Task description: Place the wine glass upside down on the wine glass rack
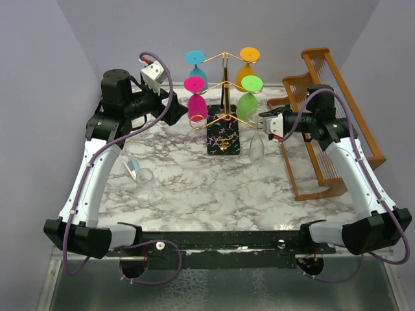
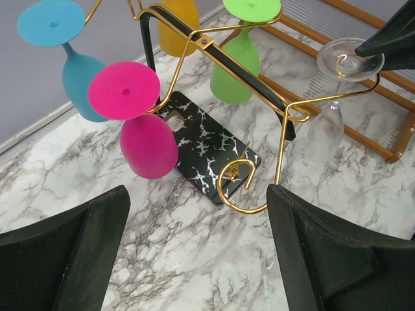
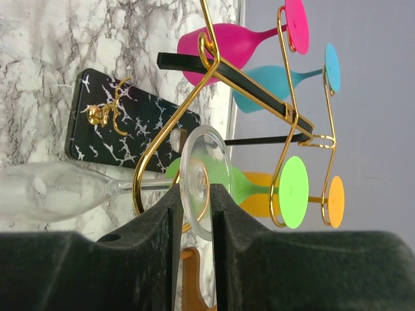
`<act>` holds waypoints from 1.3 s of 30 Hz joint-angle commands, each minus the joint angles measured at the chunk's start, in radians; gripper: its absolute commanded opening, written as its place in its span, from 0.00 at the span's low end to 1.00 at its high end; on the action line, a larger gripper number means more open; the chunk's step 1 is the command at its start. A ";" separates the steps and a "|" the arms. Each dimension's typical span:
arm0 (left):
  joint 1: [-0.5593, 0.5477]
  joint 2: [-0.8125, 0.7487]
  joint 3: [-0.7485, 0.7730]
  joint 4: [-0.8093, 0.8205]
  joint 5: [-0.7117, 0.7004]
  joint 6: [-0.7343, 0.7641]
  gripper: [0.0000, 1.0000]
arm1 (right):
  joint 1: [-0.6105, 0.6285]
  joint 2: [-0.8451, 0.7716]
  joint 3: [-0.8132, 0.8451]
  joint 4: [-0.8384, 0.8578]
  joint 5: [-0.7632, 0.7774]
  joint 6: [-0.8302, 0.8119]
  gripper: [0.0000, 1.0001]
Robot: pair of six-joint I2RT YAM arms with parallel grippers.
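Right wrist: hand (image 3: 196,194) straddles wine glass (image 3: 58,191) foot at rack (image 3: 142,129).

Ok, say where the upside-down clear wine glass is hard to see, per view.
Top external: clear wine glass nearly vanishes against the marble table. Left wrist: its foot catches glare. Right wrist: bowl washes out pale, foot crisp at the right hand.

Lavender walls (image 1: 45,58), marble-patterned table (image 1: 194,188)

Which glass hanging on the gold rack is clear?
The clear glass on the lower right arm, foot between the fingers of the right tool; the blue glass, pink glass, orange glass and green glass are opaque.
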 commanded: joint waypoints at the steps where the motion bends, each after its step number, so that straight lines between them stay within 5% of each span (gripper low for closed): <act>1: 0.005 -0.011 -0.007 0.017 0.036 0.007 0.89 | 0.007 0.005 0.022 -0.013 -0.077 0.002 0.25; 24: 0.006 -0.014 -0.017 0.016 0.039 0.017 0.89 | 0.007 0.005 0.017 -0.037 -0.178 0.004 0.44; 39: 0.005 -0.012 -0.024 0.018 0.041 0.019 0.89 | 0.007 0.001 0.030 -0.055 -0.266 0.020 0.47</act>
